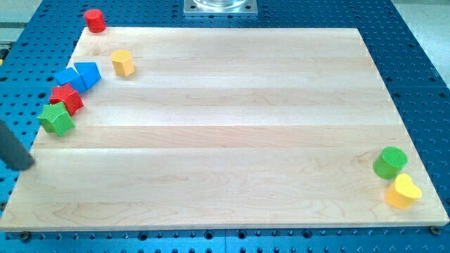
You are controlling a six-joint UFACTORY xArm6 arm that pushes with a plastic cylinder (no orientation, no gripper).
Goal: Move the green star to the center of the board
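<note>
My tip sits at the view's left edge, just at the board's left border, below the green star and apart from it; there are no fingers on this rod, so nothing is spread, pressed together or pinching. The green star lies at the board's left edge, far from the centre; it touches the red star just above it on the view's right; 2 blue blocks sit above that, close together; a yellow block stands near them to the view's right. A red cylinder rests at the board's top-left corner. At the bottom right, a green cylinder stands just above a yellow heart.
</note>
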